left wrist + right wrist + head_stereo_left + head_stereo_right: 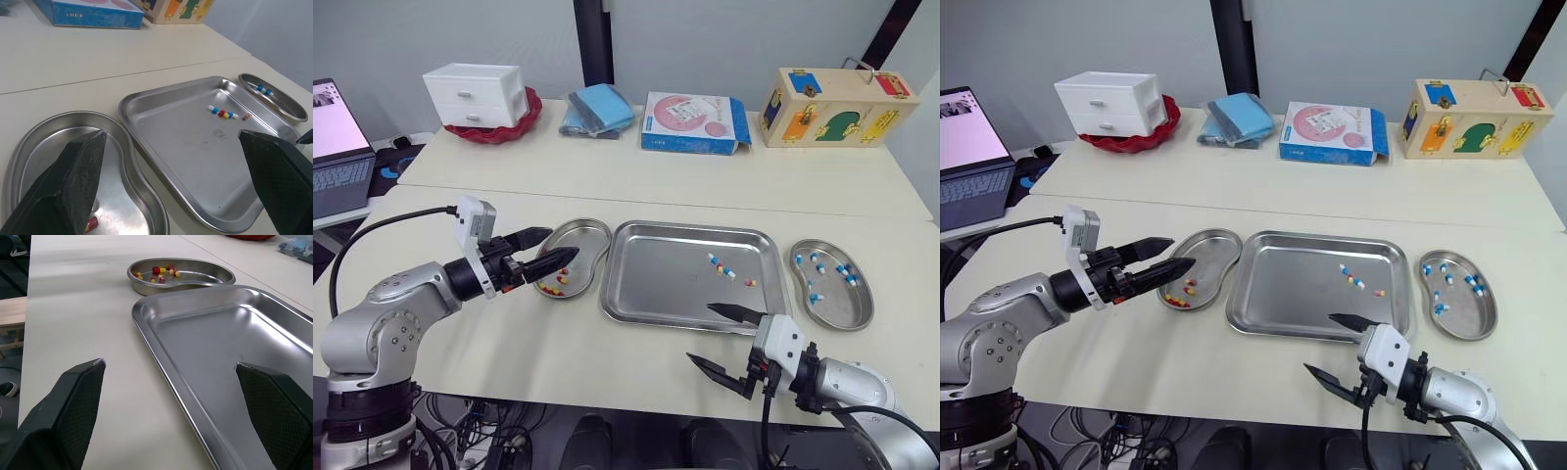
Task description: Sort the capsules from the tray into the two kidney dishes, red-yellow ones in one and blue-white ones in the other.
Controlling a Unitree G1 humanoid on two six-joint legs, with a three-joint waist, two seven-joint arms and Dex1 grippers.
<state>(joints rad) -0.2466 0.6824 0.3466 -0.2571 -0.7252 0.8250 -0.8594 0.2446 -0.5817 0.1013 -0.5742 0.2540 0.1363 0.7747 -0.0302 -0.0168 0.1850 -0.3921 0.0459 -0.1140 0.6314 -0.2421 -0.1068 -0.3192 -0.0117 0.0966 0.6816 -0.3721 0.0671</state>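
While the left gripper point(562, 243) hovers spread apart over the red-yellow dish point(592, 227), the right gripper point(700, 332) gapes wide at the tray point(656, 294)'s near edge.

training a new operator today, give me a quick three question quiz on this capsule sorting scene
1. True or false: the black two-fingered left claw is shut on something.
2. Which colour pair lies in the kidney-shaped steel dish on the robot's right? A red-yellow, B blue-white, C green-white.
3. Fill in: the small two-colour capsules in the rectangular steel tray lie toward the robot's ____ side.

Key: 1 false; 2 B; 3 right.
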